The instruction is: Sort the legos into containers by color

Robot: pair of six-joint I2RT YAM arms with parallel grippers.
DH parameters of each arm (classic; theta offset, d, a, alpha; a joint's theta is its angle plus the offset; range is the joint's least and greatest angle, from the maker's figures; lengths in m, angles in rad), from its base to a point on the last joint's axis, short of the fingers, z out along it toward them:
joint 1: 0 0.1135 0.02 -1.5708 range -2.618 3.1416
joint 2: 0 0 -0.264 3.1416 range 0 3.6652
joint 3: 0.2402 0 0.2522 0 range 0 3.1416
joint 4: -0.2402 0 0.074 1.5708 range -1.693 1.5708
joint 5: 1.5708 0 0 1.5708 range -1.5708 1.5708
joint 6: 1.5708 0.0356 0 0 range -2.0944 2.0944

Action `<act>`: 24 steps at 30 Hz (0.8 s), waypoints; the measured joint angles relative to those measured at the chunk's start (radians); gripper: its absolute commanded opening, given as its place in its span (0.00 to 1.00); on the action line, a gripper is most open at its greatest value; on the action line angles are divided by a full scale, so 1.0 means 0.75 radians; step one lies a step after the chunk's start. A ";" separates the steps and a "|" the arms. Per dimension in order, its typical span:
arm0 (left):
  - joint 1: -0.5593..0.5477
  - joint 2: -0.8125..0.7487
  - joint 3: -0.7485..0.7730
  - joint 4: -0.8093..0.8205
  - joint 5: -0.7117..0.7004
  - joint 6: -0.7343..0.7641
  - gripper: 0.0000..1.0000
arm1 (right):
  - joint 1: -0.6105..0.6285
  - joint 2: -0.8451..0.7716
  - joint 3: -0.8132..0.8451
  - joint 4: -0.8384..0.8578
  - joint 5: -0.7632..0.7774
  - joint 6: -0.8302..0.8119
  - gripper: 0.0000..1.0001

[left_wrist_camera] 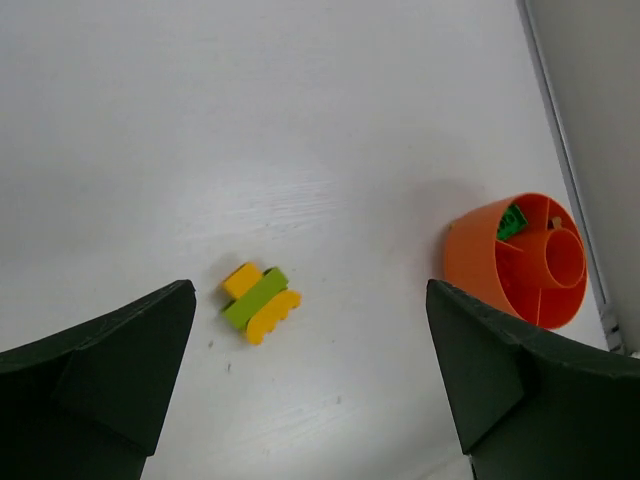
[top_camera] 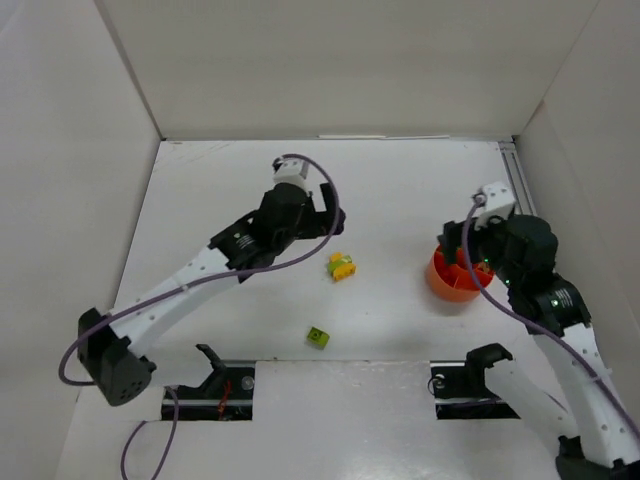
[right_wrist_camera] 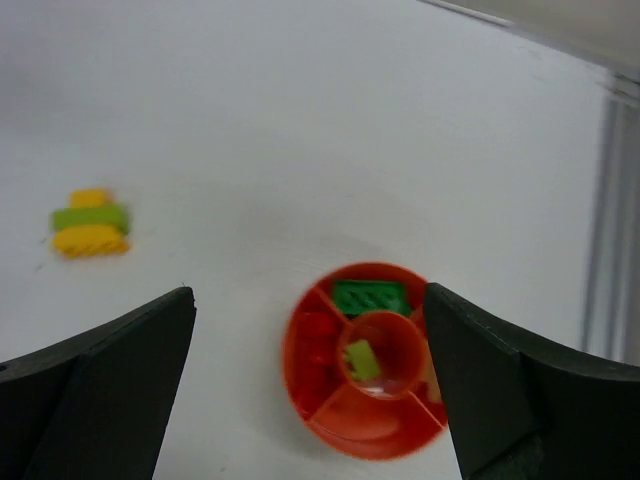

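An orange round bowl [top_camera: 452, 288] with dividers stands at the right. In the right wrist view its wall [right_wrist_camera: 372, 441] encloses a dark green brick [right_wrist_camera: 370, 297], red bricks [right_wrist_camera: 316, 340] and a lime brick [right_wrist_camera: 362, 360] in the centre cup. A cluster of yellow and lime legos [top_camera: 342, 267] lies mid-table; it also shows in the left wrist view [left_wrist_camera: 260, 302] and the right wrist view [right_wrist_camera: 90, 222]. A single lime brick [top_camera: 318, 337] lies nearer the front. My left gripper [left_wrist_camera: 310, 320] is open and empty, above and beside the cluster. My right gripper [right_wrist_camera: 308, 295] is open and empty above the bowl.
White walls enclose the table on the left, back and right. A metal rail [top_camera: 515, 175] runs along the right edge. Two cutouts with arm mounts [top_camera: 212, 385] [top_camera: 476, 385] sit at the near edge.
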 measured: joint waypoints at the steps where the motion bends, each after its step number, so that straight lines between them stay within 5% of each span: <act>1: 0.008 -0.068 -0.041 -0.061 -0.058 -0.078 0.99 | 0.121 0.030 -0.009 0.014 -0.003 -0.020 1.00; 7: 0.083 -0.372 -0.325 -0.442 -0.231 -0.509 0.99 | 1.025 0.366 -0.036 0.152 0.206 -0.062 1.00; 11: 0.085 -0.584 -0.465 -0.622 -0.242 -0.677 0.99 | 1.356 0.736 -0.024 0.279 0.219 -0.105 1.00; 17: 0.086 -0.794 -0.484 -0.681 -0.253 -0.790 0.99 | 1.447 0.993 -0.025 0.400 0.137 -0.126 0.97; 24: 0.086 -0.794 -0.487 -0.721 -0.261 -0.815 0.99 | 1.533 1.177 -0.025 0.545 0.205 -0.081 0.94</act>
